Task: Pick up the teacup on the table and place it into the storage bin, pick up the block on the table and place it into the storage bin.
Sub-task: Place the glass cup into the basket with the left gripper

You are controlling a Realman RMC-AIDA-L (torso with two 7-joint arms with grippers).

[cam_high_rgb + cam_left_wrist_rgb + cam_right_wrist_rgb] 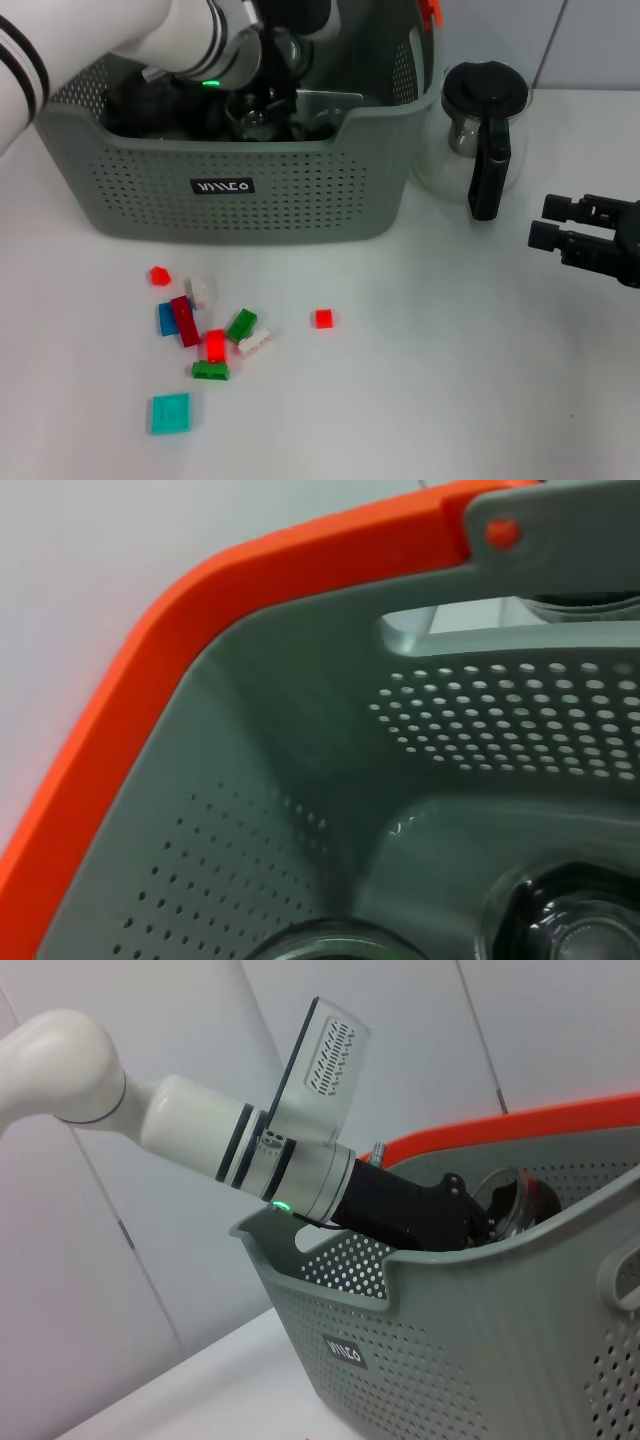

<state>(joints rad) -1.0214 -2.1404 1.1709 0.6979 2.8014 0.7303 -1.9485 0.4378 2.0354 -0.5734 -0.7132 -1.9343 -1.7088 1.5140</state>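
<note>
Left gripper [262, 100] is down inside the storage bin [250, 200], arm reaching in over the near-left rim. A clear glass cup [510, 1198] shows at its tip in the right wrist view, low between the bin walls. The fingers are clamped on the cup. Judgement: the teacup step is at the release point or just about there.

Blocks [215, 340] lie loose on the table in front of the bin, toward the robot's left half. One small red block [322, 318] sits apart from the cluster, nearer the centre. A teal flat plate [171, 413] lies closest to the robot.

Right gripper [560, 235] hangs at the far right over the table, fingers parted, holding nothing, past the glass coffee pot [480, 140].

Key relation: the blocks lie nearer the left arm, toward the robot from the bin. The left gripper must rise clear of the rim first.
</note>
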